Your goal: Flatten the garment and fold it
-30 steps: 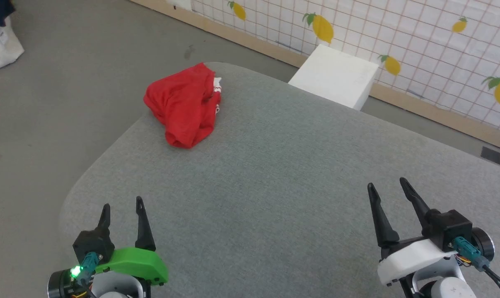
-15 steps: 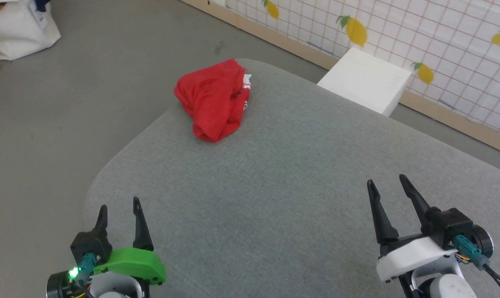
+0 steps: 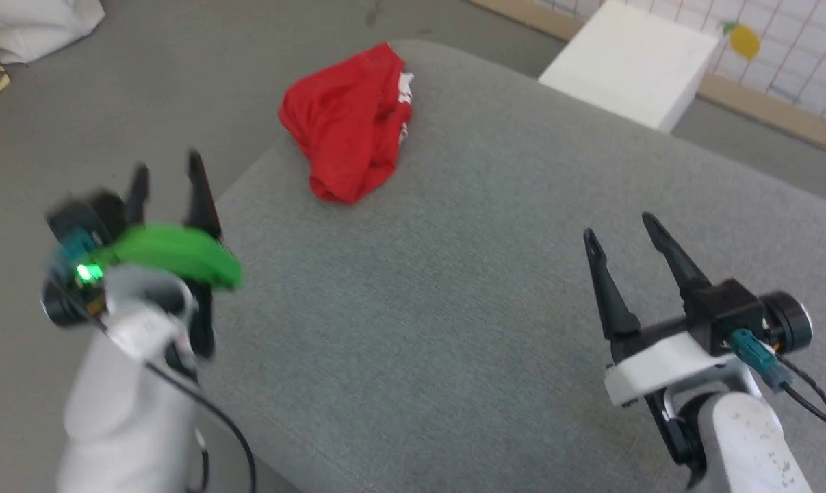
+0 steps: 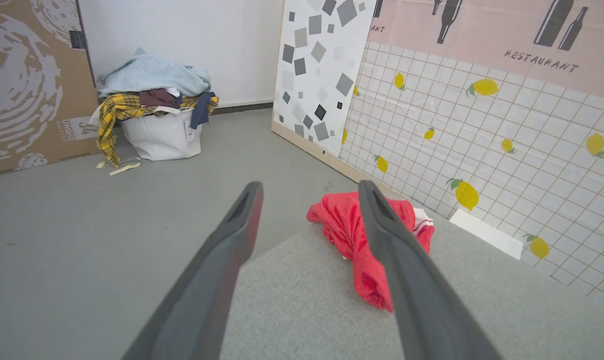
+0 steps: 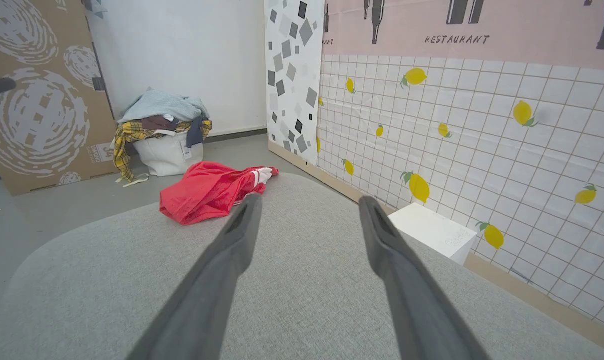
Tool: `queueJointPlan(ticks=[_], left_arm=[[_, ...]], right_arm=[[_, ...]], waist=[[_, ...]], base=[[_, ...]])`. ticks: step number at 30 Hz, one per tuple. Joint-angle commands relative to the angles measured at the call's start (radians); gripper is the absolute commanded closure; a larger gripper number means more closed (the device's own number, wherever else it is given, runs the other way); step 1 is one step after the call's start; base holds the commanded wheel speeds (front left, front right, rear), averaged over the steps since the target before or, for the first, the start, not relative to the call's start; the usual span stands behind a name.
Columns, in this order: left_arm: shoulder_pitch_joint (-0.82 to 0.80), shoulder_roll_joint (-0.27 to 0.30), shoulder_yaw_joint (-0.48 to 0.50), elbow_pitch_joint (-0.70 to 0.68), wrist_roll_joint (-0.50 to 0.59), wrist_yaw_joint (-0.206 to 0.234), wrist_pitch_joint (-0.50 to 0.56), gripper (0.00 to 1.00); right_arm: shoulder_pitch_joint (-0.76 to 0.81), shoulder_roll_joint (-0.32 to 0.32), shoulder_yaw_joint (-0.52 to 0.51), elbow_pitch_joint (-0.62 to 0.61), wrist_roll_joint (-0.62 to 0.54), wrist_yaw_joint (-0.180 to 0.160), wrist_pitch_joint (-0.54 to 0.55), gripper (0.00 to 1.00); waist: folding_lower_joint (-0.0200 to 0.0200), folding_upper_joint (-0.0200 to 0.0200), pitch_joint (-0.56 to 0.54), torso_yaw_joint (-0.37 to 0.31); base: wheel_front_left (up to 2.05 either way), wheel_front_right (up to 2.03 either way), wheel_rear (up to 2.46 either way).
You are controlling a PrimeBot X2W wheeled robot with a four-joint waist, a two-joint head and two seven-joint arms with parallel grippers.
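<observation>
The garment (image 3: 345,123) is a crumpled red heap with a bit of white and striped trim, lying at the far left corner of the grey table (image 3: 467,294). It also appears as a red bundle (image 4: 354,235) in the left wrist view and as the same garment (image 5: 206,191) in the right wrist view. My left gripper (image 3: 166,174) hovers open over the table's left edge, well short of the heap, nothing between its fingers. My right gripper (image 3: 618,229) stands open above the table's right part, far from the cloth.
A white box (image 3: 631,65) stands on the floor past the table's far edge, by the lemon-patterned wall (image 5: 457,130). A white basket heaped with clothes (image 4: 156,115) sits on the grey floor beside a cardboard panel (image 4: 26,85).
The camera has tilted and turned, shifting the whole scene. My left arm has risen and moved forward toward the garment, blurred by motion. The right gripper has also lifted forward somewhat.
</observation>
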Motion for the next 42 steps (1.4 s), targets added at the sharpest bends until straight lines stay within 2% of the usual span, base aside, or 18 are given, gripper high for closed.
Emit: queueJointPlan(ticks=[1, 8, 14, 21, 28, 29, 30, 31, 37, 42], left_arm=[[-0.062, 0.013, 0.012, 0.030, -0.018, -0.008, 0.017, 0.00], [-0.321, 0.078, 0.080, 0.184, -0.115, -0.033, 0.177, 0.00], [-0.449, 0.147, 0.124, 0.248, -0.184, -0.029, 0.346, 0.00], [-0.478, 0.199, 0.163, 0.313, -0.244, 0.003, 0.509, 0.00], [-0.417, 0.210, 0.176, 0.366, -0.290, 0.052, 0.668, 0.00], [-0.400, 0.213, 0.172, 0.367, -0.290, 0.060, 0.689, 0.07], [-0.386, 0.220, 0.169, 0.362, -0.285, 0.065, 0.697, 0.59], [-0.373, 0.235, 0.168, 0.346, -0.272, 0.071, 0.680, 1.00], [-0.325, 0.330, 0.165, 0.217, -0.133, 0.107, 0.401, 1.00], [-0.324, 0.387, 0.115, 0.117, -0.022, 0.090, 0.227, 1.00]], right_arm=[[-0.028, -0.001, 0.008, -0.013, -0.017, -0.002, 0.008, 0.00], [-0.109, -0.020, 0.038, -0.062, -0.050, -0.002, 0.032, 0.00], [-0.157, -0.043, 0.036, -0.099, -0.048, -0.002, 0.037, 0.00], [-0.173, -0.051, 0.029, -0.111, -0.042, -0.002, 0.023, 0.00], [-0.177, -0.044, 0.017, -0.092, -0.032, -0.002, -0.001, 0.00], [-0.174, -0.041, 0.015, -0.083, -0.031, -0.002, -0.008, 0.00], [-0.171, -0.039, 0.013, -0.075, -0.027, -0.002, -0.013, 0.00], [-0.166, -0.035, 0.012, -0.064, -0.023, -0.002, -0.020, 0.00], [-0.130, -0.016, -0.002, 0.012, 0.001, -0.002, -0.062, 0.00], [-0.088, -0.005, -0.027, 0.063, 0.022, -0.002, -0.088, 0.00]], waist=[[0.0000, 0.0000, 0.194, -0.148], [0.0000, 0.0000, 0.402, -0.290], [0.0000, 0.0000, 0.536, -0.378], [0.0000, 0.0000, 0.602, -0.427], [0.0000, 0.0000, 0.571, -0.446], [0.0000, 0.0000, 0.554, -0.446], [0.0000, 0.0000, 0.539, -0.447], [0.0000, 0.0000, 0.516, -0.448], [0.0000, 0.0000, 0.351, -0.457], [0.0000, 0.0000, 0.198, -0.476]], base=[[0.00, 0.00, 0.00], [0.00, 0.00, 0.00], [0.00, 0.00, 0.00], [0.00, 0.00, 0.00], [0.00, 0.00, 0.00], [0.00, 0.00, 0.00], [0.00, 0.00, 0.00], [0.00, 0.00, 0.00], [0.00, 0.00, 0.00], [0.00, 0.00, 0.00]])
